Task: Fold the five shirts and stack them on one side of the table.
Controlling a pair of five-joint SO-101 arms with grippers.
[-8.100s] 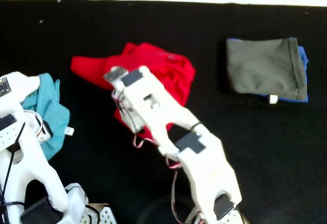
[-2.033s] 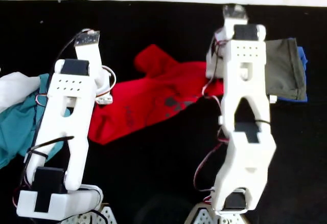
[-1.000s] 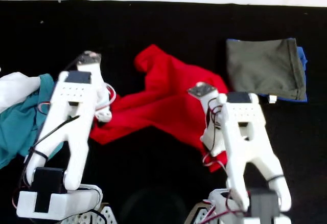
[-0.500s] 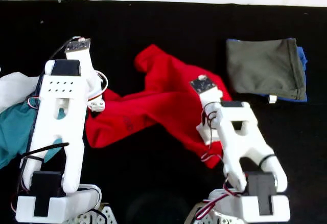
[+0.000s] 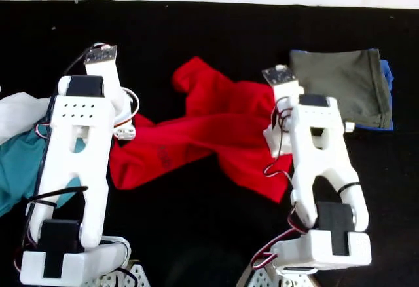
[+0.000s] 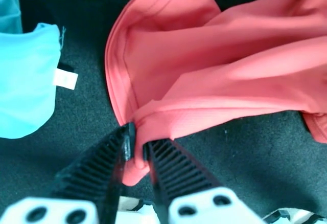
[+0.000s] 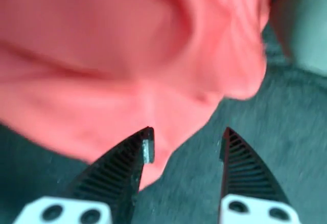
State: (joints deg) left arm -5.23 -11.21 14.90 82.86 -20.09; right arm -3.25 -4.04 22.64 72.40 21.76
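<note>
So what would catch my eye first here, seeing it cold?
The red shirt sprawled across the middle of the black table. The left hand pinches its edge; the right hand hangs open over its other end. A folded grey shirt lies at the far right.

- black table (image 5: 196, 31)
- a red shirt (image 5: 209, 130) sprawls crumpled on it
- a teal shirt (image 5: 16, 162) lies left of the red shirt
- a blue shirt (image 5: 387, 71) lies right of it

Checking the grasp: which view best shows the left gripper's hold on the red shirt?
Left wrist view: the left gripper pinches the red shirt at its edge. High view: the arm hides it. Right wrist view: a different fold.
</note>
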